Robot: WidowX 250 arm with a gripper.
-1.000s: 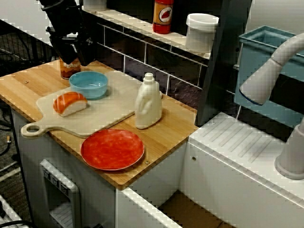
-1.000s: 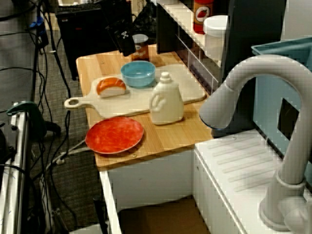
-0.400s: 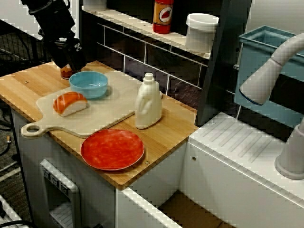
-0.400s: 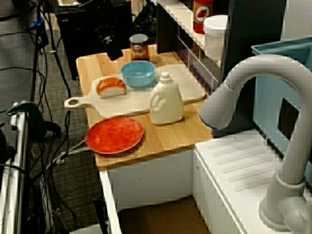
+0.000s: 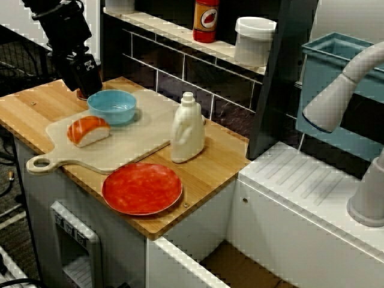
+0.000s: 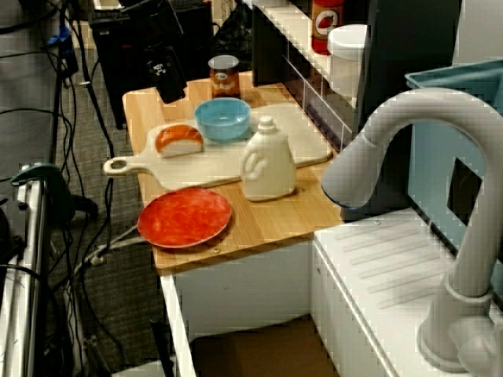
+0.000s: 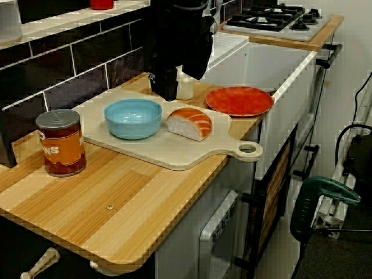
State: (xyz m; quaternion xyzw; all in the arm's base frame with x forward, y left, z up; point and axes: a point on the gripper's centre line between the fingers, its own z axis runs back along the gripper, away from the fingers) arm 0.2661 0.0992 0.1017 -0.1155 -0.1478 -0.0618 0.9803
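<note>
1. My gripper (image 6: 168, 78) hangs above the counter (image 7: 116, 197), by the cutting board's long edge away from the red plate.
2. Fingers: black on a black body in every view, so I cannot tell how far apart they stand. What does show is that there's nothing between them. I'm carrying nothing.
3. Closest things to me are the blue bowl and the sushi. The can has an orange label and stands upright, lid up, on the counter just beside that same long edge of the board.
4. From the side there's a clear gap between me and the can: near, not touching. From above, my gripper hides almost all of it.
5. On the board, at the edge nearest the can, sits the blue bowl (image 7: 133, 118), upright.
6. Just beside the bowl, toward the board's handle, lies the piece of salmon sushi (image 7: 189, 123), flat on the board.
7. The white bottle (image 5: 188, 129) stands upright at the board's end away from the handle. I can't tell whether its base is on the board or just off it.
8. The red plate (image 5: 142, 188) lies on the counter off the board's other long edge, well apart from me.
</note>
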